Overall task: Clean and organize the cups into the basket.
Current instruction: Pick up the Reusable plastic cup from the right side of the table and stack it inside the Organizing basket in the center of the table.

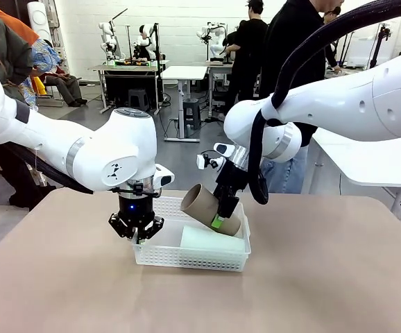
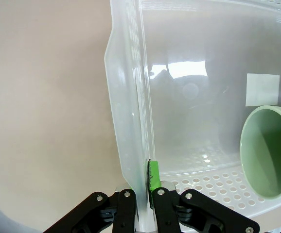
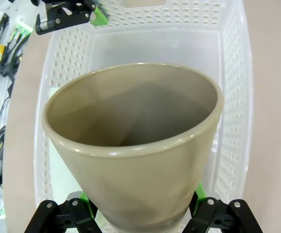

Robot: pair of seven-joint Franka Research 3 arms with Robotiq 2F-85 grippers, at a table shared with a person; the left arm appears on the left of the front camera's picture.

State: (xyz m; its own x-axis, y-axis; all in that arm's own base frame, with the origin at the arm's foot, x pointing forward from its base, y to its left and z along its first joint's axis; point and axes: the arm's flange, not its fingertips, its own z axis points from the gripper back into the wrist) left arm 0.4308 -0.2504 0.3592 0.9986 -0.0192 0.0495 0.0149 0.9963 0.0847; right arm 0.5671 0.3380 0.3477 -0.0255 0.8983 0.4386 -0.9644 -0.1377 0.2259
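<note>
Left gripper (image 1: 137, 232) is clenched tight on the left wall of the basket (image 1: 186, 260), with the thin white plastic pinched between its two fingers. One green pad (image 2: 153, 174) presses the wall's inner face. Right gripper (image 1: 218, 220) stands wide, jaws clasping a tan cup (image 1: 204, 206) toward its narrow end, a green pad on either side. The cup is tilted, with its mouth raised toward the left gripper and its base low over the basket, just below the fingertips. Tan cup is matte, tapered and handleless, with a smooth rounded rim. Under the right gripper a mint cup (image 1: 212, 240) lies on its side on the basket floor, mouth facing the left gripper. Cannot tell whether the two cups touch. Basket is shallow, rectangular and translucent white, with perforated sides and a glossy floor. It rests on a plain beige table (image 1: 311, 277) beneath both grippers.
</note>
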